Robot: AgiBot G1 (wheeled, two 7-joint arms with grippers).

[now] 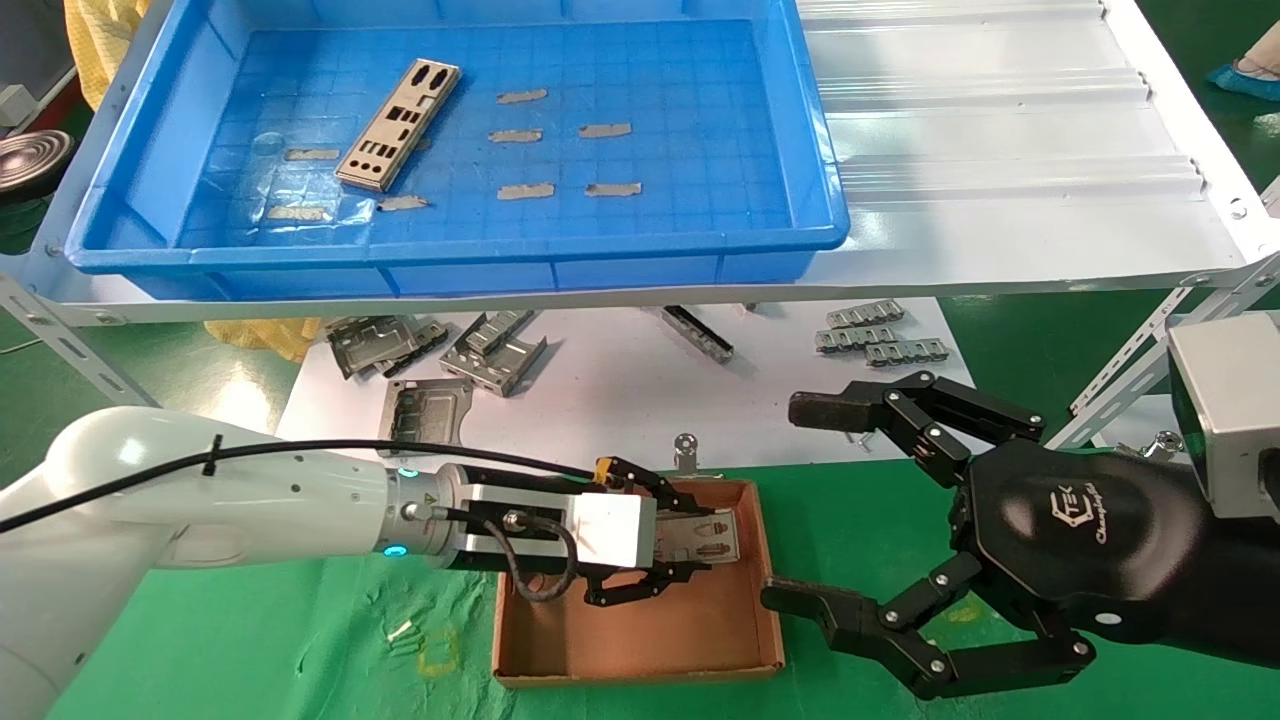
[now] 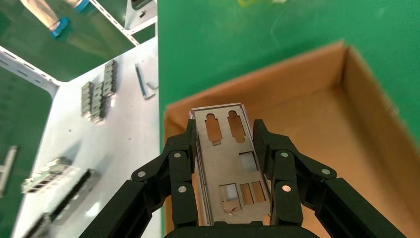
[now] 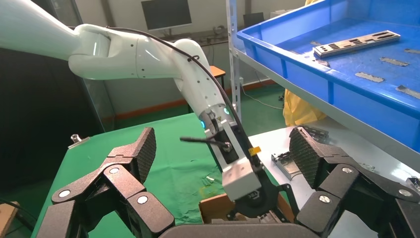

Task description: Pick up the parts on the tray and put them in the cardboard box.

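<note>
My left gripper (image 1: 705, 540) is shut on a silver punched plate (image 1: 700, 538) and holds it by its long edges over the far side of the cardboard box (image 1: 650, 630). In the left wrist view the plate (image 2: 228, 153) sits between the fingers (image 2: 184, 148), with the box floor (image 2: 317, 114) beneath. A second plate (image 1: 398, 125) lies on the blue tray (image 1: 450, 250) at its left; it also shows in the right wrist view (image 3: 356, 43). My right gripper (image 1: 790, 500) is open and empty, just right of the box.
Small grey strips (image 1: 520, 135) lie across the tray floor. Bent grey brackets (image 1: 440, 350) and small grey pieces (image 1: 870, 340) lie on the white sheet below the tray shelf. Green cloth (image 1: 300, 640) covers the table around the box.
</note>
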